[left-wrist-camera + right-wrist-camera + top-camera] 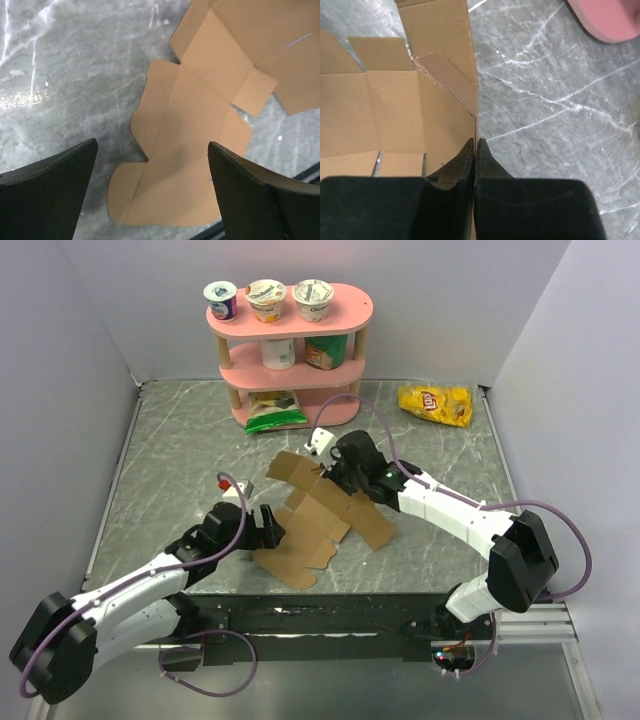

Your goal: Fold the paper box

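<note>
The paper box [320,520] is a flat brown cardboard die-cut sheet with flaps and creases, lying in the middle of the table. My right gripper [330,472] is shut on an upturned side panel of the sheet, seen edge-on in the right wrist view [475,120], with the panel pinched between its fingertips [468,150]. My left gripper [268,525] is open at the sheet's near left edge. In the left wrist view its fingers [50,185] straddle the near flap of the sheet [185,170] without touching it.
A pink three-tier shelf [290,340] with yogurt cups and boxes stands at the back. A green bag [275,412] lies at its foot. A yellow chip bag [436,404] lies at the back right. The table's front edge runs just below the sheet [330,595].
</note>
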Robot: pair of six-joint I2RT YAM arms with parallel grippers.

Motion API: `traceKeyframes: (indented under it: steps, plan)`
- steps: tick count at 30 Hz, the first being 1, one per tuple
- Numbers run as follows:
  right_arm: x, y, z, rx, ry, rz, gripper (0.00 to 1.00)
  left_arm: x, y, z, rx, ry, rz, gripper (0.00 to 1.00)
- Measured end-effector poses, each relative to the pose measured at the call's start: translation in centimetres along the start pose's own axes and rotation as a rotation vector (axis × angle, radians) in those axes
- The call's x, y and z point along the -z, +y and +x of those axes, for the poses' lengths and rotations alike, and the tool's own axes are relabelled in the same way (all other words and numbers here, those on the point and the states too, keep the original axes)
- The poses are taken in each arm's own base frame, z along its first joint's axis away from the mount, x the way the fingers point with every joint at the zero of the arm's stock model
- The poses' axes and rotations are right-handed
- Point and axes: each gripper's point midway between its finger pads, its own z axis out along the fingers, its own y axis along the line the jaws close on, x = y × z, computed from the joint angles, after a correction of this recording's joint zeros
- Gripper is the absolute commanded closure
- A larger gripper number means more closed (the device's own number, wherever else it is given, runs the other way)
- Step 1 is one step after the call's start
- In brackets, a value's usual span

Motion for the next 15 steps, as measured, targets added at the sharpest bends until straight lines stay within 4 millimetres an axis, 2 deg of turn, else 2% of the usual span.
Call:
traceKeyframes:
  steps: [5,8,9,13,15]
  plan:
    - [0.0,1.1,-0.7,0.030,-0.002,0.000,1.00,-1.2,0.5,1.0,-0.005,0.034,-0.018,0.32]
    - [0.0,2.0,-0.8,0.054,0.008,0.003,1.00,-1.9,0.8,1.5,-0.003,0.053,-0.029,0.53]
    - [-0.1,2.3,-0.8,0.059,0.011,0.004,1.00,-2.1,0.8,1.7,0.004,0.059,-0.032,0.65]
    - [-0.4,3.2,-1.2,0.077,0.029,0.020,1.00,-2.9,1.2,2.8,0.027,0.097,-0.048,0.75]
    - [-0.6,3.8,-1.3,0.089,0.043,0.033,1.00,-3.2,1.2,3.0,0.040,0.106,-0.045,0.83]
